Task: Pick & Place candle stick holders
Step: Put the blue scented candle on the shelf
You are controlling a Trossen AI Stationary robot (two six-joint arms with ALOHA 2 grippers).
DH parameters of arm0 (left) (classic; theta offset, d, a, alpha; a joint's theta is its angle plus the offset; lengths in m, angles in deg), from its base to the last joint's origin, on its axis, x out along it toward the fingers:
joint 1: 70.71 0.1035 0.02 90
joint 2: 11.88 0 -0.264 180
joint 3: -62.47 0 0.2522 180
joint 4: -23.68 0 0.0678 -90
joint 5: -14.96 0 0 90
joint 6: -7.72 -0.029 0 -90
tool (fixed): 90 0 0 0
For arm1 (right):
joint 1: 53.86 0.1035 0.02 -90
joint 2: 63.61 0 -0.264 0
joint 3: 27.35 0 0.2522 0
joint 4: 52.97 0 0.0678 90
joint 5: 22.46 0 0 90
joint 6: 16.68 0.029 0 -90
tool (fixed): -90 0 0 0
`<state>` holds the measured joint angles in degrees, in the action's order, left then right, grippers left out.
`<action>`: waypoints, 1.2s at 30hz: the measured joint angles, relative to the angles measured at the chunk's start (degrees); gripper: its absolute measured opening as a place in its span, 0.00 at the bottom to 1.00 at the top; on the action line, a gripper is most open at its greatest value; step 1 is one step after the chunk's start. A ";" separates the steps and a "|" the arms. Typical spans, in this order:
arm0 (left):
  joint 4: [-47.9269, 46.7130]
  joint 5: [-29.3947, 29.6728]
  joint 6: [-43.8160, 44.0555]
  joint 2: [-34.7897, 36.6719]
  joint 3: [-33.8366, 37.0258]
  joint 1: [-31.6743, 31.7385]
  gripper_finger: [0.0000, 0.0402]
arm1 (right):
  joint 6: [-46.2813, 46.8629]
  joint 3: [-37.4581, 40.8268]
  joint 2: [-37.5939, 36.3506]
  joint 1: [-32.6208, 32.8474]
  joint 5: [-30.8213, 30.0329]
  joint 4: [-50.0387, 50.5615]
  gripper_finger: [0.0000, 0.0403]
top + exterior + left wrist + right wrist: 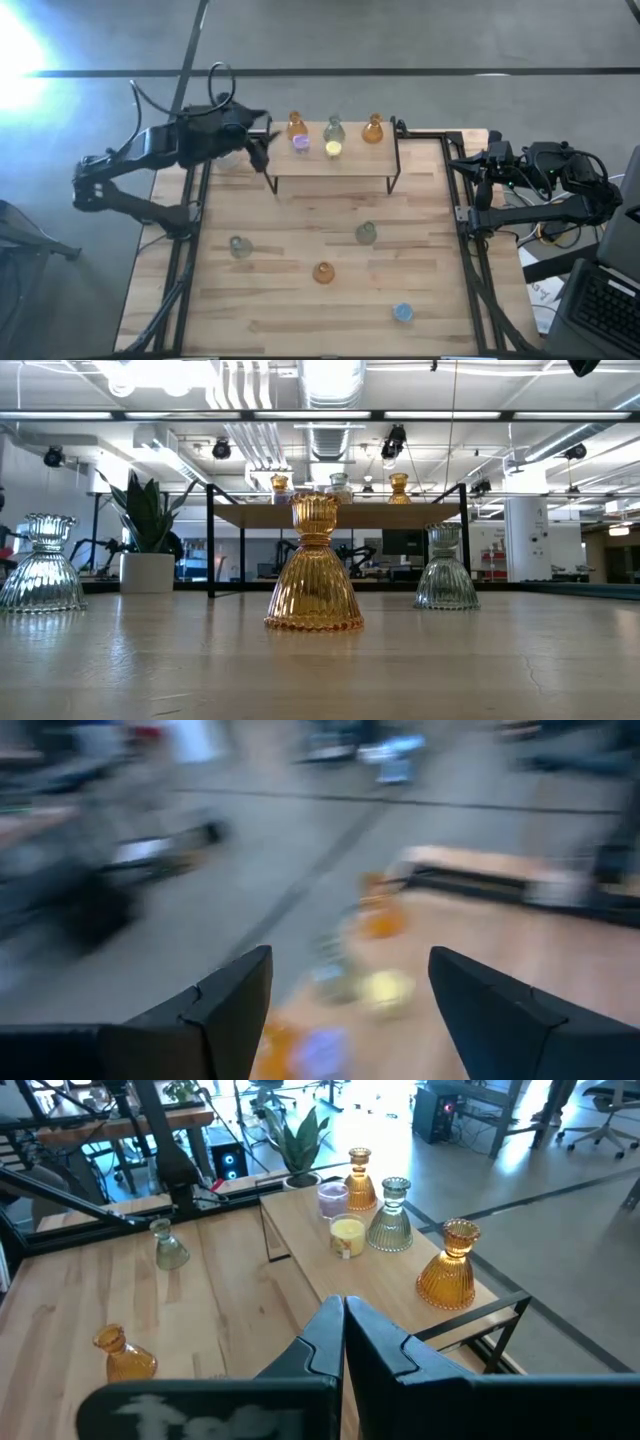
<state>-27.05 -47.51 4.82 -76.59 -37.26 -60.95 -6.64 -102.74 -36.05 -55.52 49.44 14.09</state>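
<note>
Three glass candle stick holders and two jar candles stand on a raised wooden shelf [330, 165] at the table's far side: two amber [293, 124] [373, 128] holders and one grey-green [333, 128], one purple [301, 144] candle and one yellow [333, 149]. Standing on the tabletop are a clear-grey holder [239, 246], a grey-green one [366, 233], an amber one [323, 272] and a blue one [403, 312]. My left gripper [263, 142] is open and empty, just left of the shelf's left end; its wrist view [350, 955] is blurred. My right gripper [343, 1315] is shut and empty at the table's far right edge [466, 166].
A green plant in a white pot [148, 540] stands at the far left by the shelf, under my left arm in the high view. The shelf rests on thin black metal legs [396, 180]. Black frame rails [462, 250] run along the table's left and right sides.
</note>
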 joint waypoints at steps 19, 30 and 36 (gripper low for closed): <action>4.19 0.48 8.36 9.21 25.66 6.38 0.68 | 1.42 0.18 0.39 0.01 -0.03 -2.71 0.02; 27.94 -10.62 16.35 25.97 44.76 4.96 0.68 | -1.01 -1.50 9.80 -0.09 9.14 -33.72 0.02; 30.20 -10.99 9.49 31.28 47.23 4.98 0.68 | 4.95 -9.30 23.03 0.31 14.57 -21.15 0.02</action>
<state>3.14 -58.51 14.32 -45.31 9.97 -55.97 -1.68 -112.04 -13.01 -55.21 64.00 -7.06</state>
